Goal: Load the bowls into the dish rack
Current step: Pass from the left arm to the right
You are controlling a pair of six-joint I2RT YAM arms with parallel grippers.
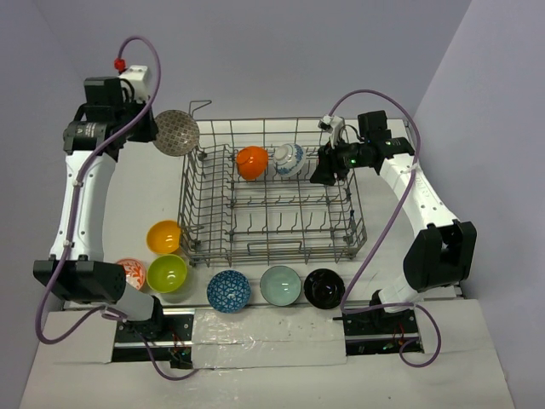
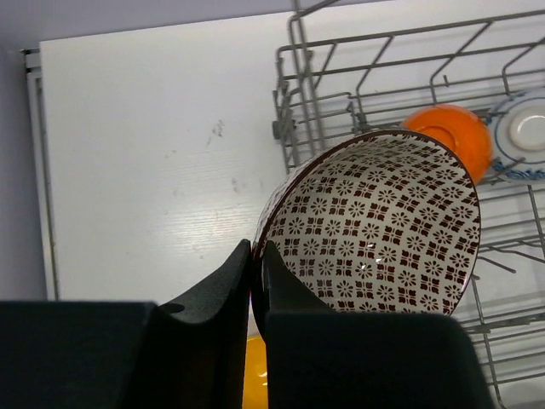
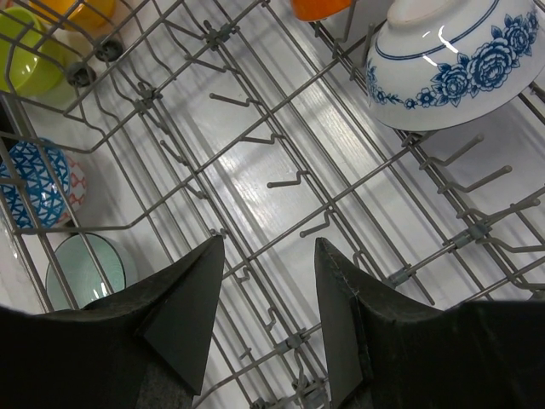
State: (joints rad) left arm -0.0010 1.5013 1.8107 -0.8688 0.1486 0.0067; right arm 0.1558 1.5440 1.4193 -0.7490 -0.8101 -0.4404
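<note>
Left claw [image 2: 255, 251]: pinched narrow on the rim of the maroon-patterned bowl [image 2: 375, 221], one finger inside and one outside; bowl tipped on its side, held in the air over the table [image 1: 128, 196] just beside the far left corner of the dish rack [image 1: 272, 256].

On the table, front left of the rack: red-and-white bowl [image 1: 130, 271], yellow bowl [image 1: 164, 236], lime green bowl [image 1: 167, 273], all upright and close together.

Along the rack's near side, in a row: blue-patterned bowl [image 1: 228, 290], pale teal bowl [image 1: 281, 285], black bowl [image 1: 324, 288], all upright.

Inside the rack, far row: orange bowl [image 1: 250, 162] and blue-flowered white bowl [image 3: 447, 64], side by side, tipped among the tines.

Right claw [image 3: 268, 247]: jaws apart, holding nothing, above the rack's right end.
</note>
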